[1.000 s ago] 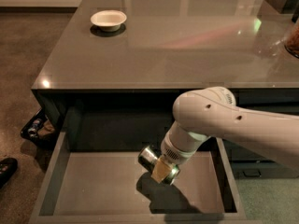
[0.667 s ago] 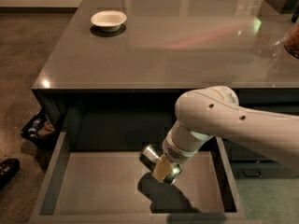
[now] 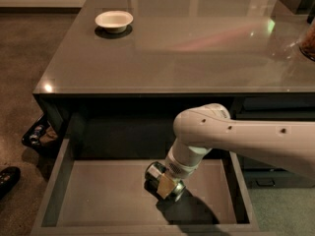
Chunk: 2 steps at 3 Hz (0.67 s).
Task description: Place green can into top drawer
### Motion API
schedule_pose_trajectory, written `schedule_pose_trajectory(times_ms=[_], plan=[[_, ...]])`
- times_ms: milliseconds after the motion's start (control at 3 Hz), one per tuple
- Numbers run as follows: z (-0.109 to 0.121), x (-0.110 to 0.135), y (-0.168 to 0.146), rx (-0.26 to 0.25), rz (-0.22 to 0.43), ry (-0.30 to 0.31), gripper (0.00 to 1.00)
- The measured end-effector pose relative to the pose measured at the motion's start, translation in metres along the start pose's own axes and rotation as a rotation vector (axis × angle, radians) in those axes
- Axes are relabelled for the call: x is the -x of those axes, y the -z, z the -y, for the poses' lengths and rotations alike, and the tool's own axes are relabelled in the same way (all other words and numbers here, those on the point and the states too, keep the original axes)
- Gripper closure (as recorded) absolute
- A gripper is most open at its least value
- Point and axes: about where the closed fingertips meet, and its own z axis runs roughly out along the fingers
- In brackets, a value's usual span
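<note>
The top drawer (image 3: 53, 187) is pulled open below the desk's front edge, and its flat grey floor is in view. My gripper (image 3: 166, 184) reaches down into the drawer right of its middle, and the white wrist covers part of it. It is shut on the green can (image 3: 155, 172), which lies tilted with one shiny silver end pointing up and left. A tan finger pad (image 3: 165, 186) crosses the can's body. The can is just above or on the drawer floor. I cannot tell which.
A white bowl (image 3: 113, 20) stands on the glossy grey desk top (image 3: 197, 48) at the far left. Dark narrower drawers (image 3: 268, 171) are on the right behind my arm. A dark basket (image 3: 38, 134) and a black shoe (image 3: 7, 178) are on the floor to the left.
My arm has sunk a little, bringing the can lower into the drawer and slightly toward its front. The grip on the can is unchanged.
</note>
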Motion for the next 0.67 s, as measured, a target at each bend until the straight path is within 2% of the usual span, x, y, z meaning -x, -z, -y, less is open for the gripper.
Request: schedule_pose_trajectory(times_ms=[333,667], plan=[[-0.0007,-0.0018,-0.0121,0.024,-0.016,-0.005,1.00],[-0.0007,-0.0018,-0.0121,0.024,-0.016,-0.005,0.82]])
